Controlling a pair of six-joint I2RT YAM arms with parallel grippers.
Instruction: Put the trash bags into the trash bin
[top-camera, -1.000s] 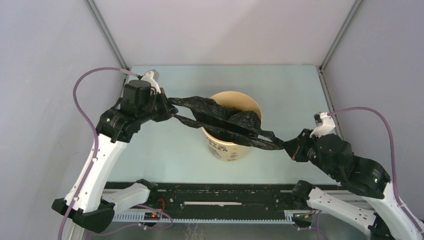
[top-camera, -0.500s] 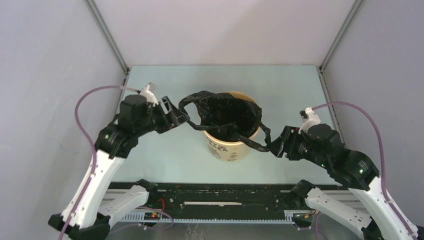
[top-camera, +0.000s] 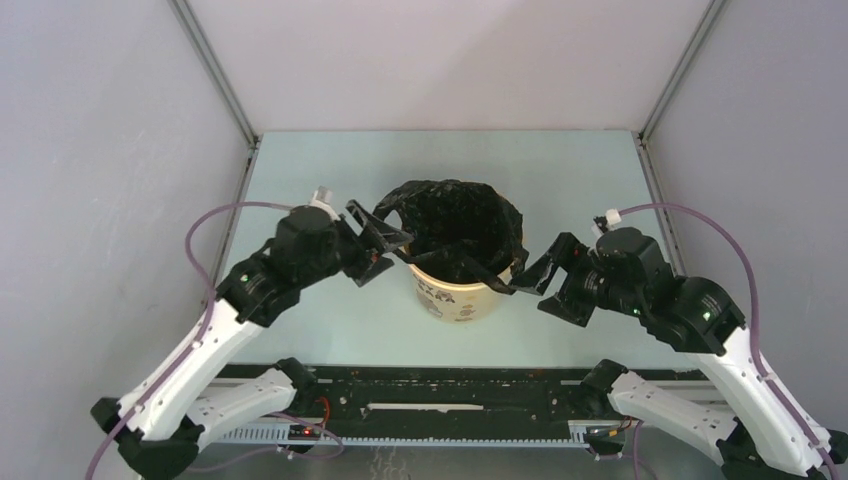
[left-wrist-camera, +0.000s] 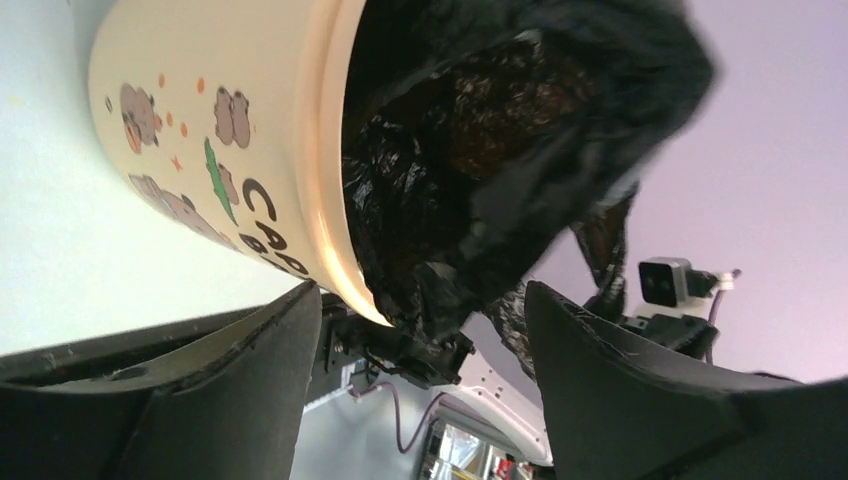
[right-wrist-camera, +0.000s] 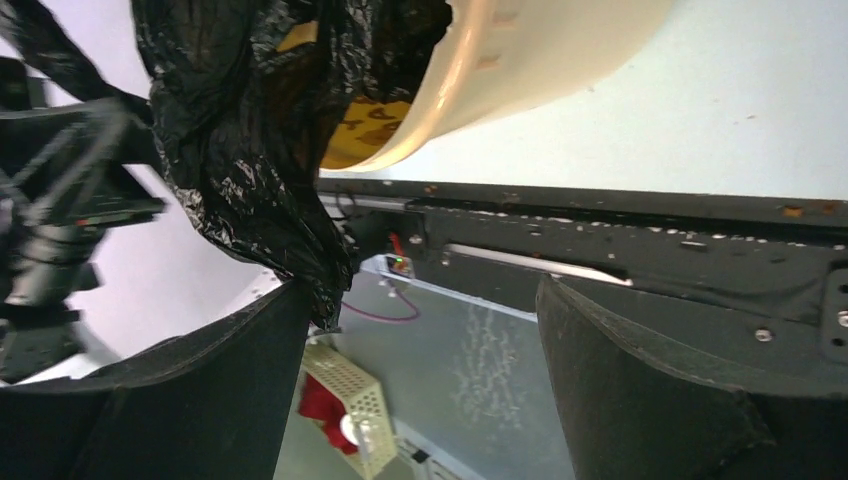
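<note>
Draping trash bin (top-camera: 455, 298), trash bags (top-camera: 455, 215); left tool (left-wrist-camera: 422, 300), right tool (right-wrist-camera: 422, 290) spread; lettering (left-wrist-camera: 262, 205) in wrist and top views.

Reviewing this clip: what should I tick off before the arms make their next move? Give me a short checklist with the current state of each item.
1. Left hand open: ok, jaws spread, nothing clamped between them.
2. Right hand open: ok, jaws spread.
3. Trash bag fully inside the trash bin: not ok, it mounds above the rim and film hangs down the outside.
4. Trash bin upright on the table: ok.
5. Trash bag clear of the right hand: cannot tell, in the right wrist view a strand hangs right by one finger.
</note>
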